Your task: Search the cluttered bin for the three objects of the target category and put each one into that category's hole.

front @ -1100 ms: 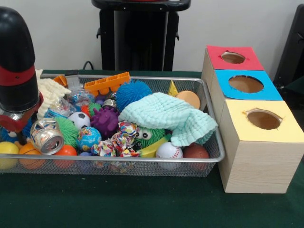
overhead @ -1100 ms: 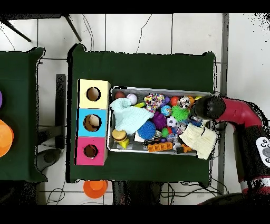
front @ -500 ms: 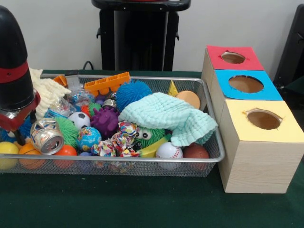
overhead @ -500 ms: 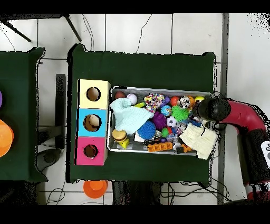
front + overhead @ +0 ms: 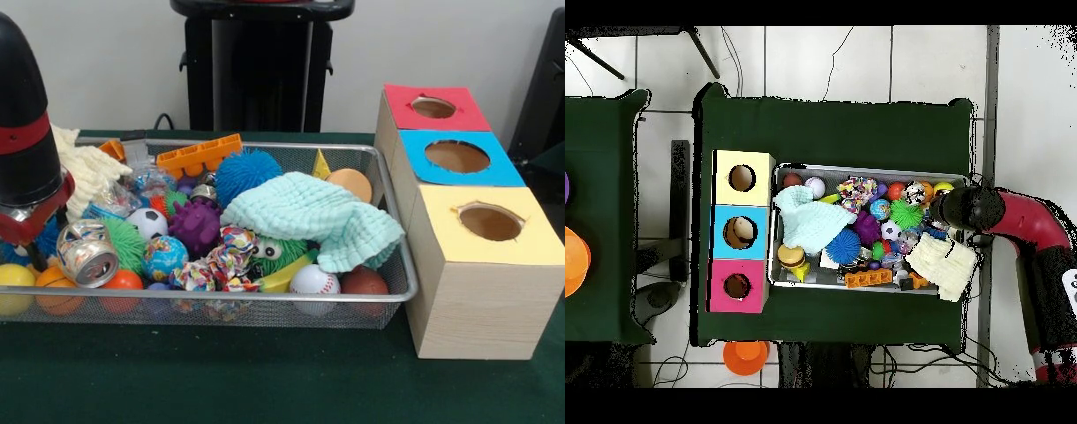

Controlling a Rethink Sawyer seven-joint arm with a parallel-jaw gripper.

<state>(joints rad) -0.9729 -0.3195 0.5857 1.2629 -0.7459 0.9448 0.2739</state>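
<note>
A wire bin (image 5: 265, 299) holds a jumble of toys. Among them are a mint cloth (image 5: 309, 216), a baseball (image 5: 314, 279), a soccer ball (image 5: 147, 223), a globe ball (image 5: 164, 256), a blue spiky ball (image 5: 247, 172) and a crushed can (image 5: 86, 254). My gripper (image 5: 26, 240) hangs over the bin's left end, just beside the can, under the black and red arm. The overhead view puts the gripper (image 5: 950, 210) at the bin's right end, next to a cream cloth (image 5: 942, 265). Three boxes with holes stand by the bin: yellow (image 5: 490, 221), blue (image 5: 457, 156) and red (image 5: 433, 107).
A purple spiky toy (image 5: 196, 225), an orange block toy (image 5: 199, 155), a green googly-eyed toy (image 5: 275, 252) and orange balls (image 5: 124, 281) crowd the bin. Green cloth covers the table (image 5: 221, 380). In the overhead view an orange object (image 5: 746, 353) sits beyond the table edge.
The arm has shifted a little toward the bin's end, away from the middle of the toys. Nothing in the bin has moved.
</note>
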